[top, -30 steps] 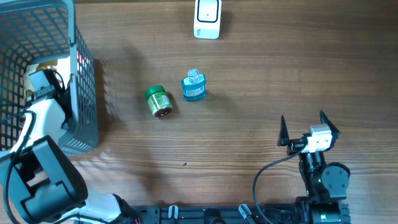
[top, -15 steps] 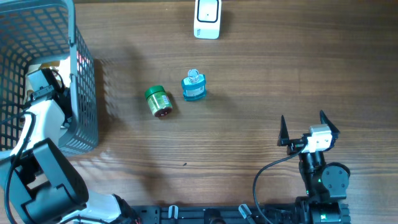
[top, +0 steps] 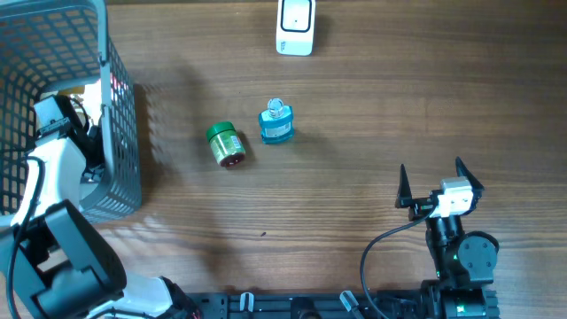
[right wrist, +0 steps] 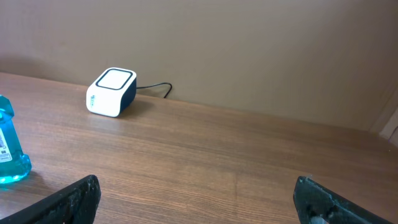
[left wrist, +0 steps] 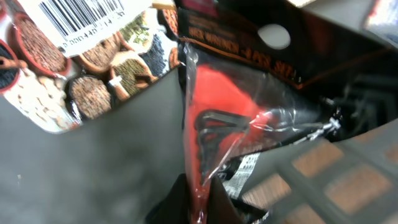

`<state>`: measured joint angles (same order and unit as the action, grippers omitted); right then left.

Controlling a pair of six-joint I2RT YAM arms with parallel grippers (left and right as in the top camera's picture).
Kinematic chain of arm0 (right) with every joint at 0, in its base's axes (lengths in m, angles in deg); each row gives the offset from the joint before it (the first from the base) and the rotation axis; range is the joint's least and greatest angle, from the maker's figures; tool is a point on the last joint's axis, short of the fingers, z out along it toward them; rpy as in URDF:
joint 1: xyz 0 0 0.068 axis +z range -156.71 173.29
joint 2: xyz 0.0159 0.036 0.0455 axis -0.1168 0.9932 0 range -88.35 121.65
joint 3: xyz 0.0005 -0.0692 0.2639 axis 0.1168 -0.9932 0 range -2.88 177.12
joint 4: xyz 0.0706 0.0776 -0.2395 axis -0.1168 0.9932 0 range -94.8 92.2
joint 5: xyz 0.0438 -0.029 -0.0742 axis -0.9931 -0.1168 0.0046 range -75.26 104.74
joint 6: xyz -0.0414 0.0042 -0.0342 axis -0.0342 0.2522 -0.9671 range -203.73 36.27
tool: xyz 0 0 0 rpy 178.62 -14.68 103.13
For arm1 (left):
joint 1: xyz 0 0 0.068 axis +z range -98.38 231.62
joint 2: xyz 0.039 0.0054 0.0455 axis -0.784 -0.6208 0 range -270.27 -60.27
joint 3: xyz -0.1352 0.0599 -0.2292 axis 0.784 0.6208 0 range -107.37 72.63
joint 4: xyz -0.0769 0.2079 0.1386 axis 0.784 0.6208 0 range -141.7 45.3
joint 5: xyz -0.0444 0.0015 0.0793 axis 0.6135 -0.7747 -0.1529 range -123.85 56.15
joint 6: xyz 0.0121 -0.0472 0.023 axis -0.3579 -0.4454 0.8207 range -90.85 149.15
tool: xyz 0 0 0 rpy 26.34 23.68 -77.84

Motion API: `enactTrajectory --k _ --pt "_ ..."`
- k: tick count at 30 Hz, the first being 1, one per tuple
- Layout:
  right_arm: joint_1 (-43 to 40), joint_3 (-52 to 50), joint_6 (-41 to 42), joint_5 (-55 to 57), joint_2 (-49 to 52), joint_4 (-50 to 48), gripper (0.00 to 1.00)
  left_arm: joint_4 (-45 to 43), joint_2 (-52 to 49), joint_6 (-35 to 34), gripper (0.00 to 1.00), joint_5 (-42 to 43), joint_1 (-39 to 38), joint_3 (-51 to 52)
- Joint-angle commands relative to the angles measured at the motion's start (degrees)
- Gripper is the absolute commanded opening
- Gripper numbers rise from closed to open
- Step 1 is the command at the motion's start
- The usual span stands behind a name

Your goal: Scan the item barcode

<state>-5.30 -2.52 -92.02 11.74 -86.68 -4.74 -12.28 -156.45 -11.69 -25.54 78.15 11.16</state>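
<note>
Our left gripper point(left wrist: 198, 198) has just pinched shut. A second ago it was reaching into the grey mesh basket point(top: 120, 133) with its jaws partly apart, and now they are pressed together on the lower edge of a red-and-black blister pack point(left wrist: 230, 118). In the wrist view the clear film and red backing run straight down between the dark fingers, so we read this as a grip on the pack, not an empty close. In the overhead view the left wrist has crept slightly up and to the left inside the basket, while nothing on the table has moved.

The pack lies down in the basket, partly over a snack pouch point(left wrist: 93, 81) printed with bowls of nuts and seeds. A barcode label point(left wrist: 81, 15) shows clearly on that pouch. We cannot find the blister pack's own code, though a small white label low on it may carry one.

For the task, this means picking is still under way and lifting comes later — out over the basket wall and across to the white barcode scanner point(top: 295, 25) at the far edge of the table. The hold is thin, on film at one edge, so the pack may swing or slip as it comes up, and the pouch could drag along with it.

The right gripper point(top: 431, 173) rests near the front edge with its fingers spread wide and nothing between them. The green jar point(top: 225, 144) and the blue bottle point(top: 275, 122) stand just beside each other mid-table.
</note>
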Motion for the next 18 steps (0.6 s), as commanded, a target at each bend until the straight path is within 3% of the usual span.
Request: enactTrajectory --k 1,8,18 --pt "0.07 -0.04 -0.70 -0.92 0.00 -0.13 1.00 0.15 5.68 -0.33 0.04 8.90 -0.24 -2.36" --pt "0.07 -0.04 -0.70 -0.92 0.00 -0.13 1.00 0.04 11.06 -0.33 0.04 10.54 0.55 -2.36" --pt "0.07 -0.04 -0.70 -0.92 0.00 -0.13 1.00 -0.72 17.18 0.11 0.04 19.47 10.27 -2.43"
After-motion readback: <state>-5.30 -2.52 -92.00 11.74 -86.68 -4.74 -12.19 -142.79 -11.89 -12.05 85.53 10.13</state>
